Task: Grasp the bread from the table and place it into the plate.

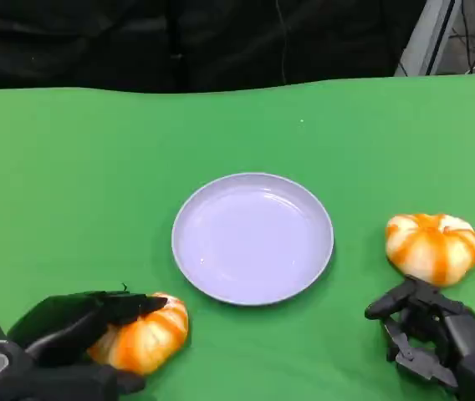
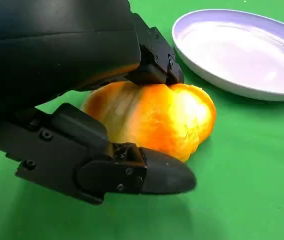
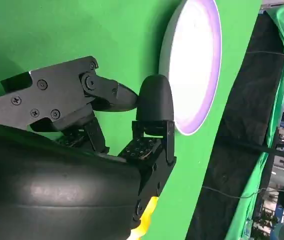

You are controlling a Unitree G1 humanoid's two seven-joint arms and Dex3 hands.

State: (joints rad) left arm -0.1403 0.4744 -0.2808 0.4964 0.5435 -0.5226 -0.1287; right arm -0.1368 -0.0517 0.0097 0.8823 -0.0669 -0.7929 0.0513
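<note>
Reaching around bread (image 1: pixel 144 337), left hand (image 1: pixel 62 347) low on table beside plate (image 1: pixel 252 238).

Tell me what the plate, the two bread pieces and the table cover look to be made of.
Plate: probably plastic or melamine, pale lavender, glossy; light glares off its smooth face.
Bread by the left hand and bread near the right hand: orange and cream with a soft sheen, ribbed; possibly foam or rubber replicas, hard to tell.
Table cover: green matte cloth, no shine.

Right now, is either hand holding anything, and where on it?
The left hand has its fingers open around a bread, not holding it yet. The right hand holds nothing.
</note>
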